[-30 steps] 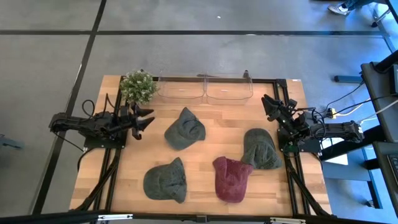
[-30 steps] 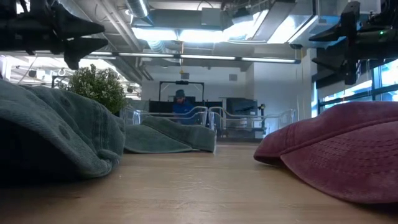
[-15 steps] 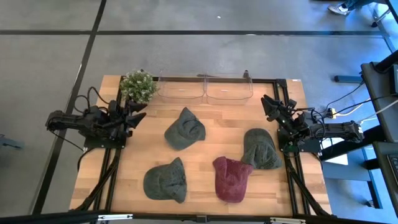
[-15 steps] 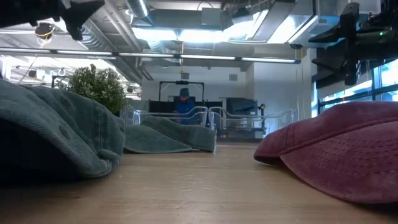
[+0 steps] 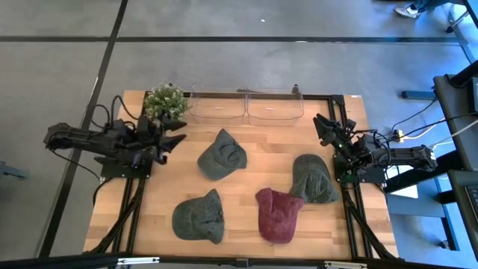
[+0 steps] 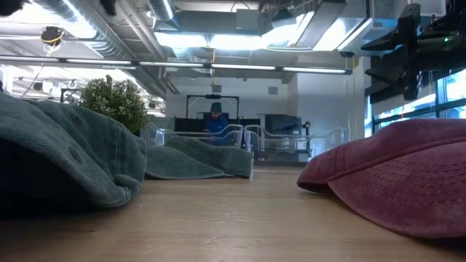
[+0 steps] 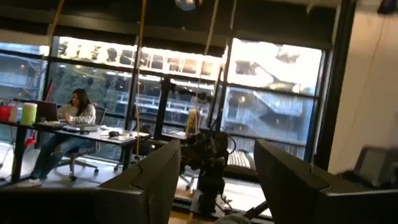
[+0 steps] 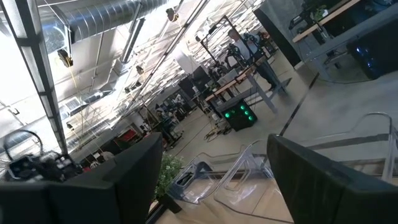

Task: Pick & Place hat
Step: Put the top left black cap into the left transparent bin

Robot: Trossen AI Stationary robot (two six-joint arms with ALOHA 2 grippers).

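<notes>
Four hats lie on the table (image 5: 149,217), the nearest green hat (image 5: 222,155) well apart from the left gripper (image 5: 173,140), which hangs open and empty; the right gripper (image 5: 323,128) waits open at the right edge. A low grab may snag overlapping brims; only the high view shows every hat

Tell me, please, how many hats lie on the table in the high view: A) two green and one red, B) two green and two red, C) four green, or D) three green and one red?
D: three green hats show, one near the middle, one at the front left and one at the right, plus one red hat.
</notes>
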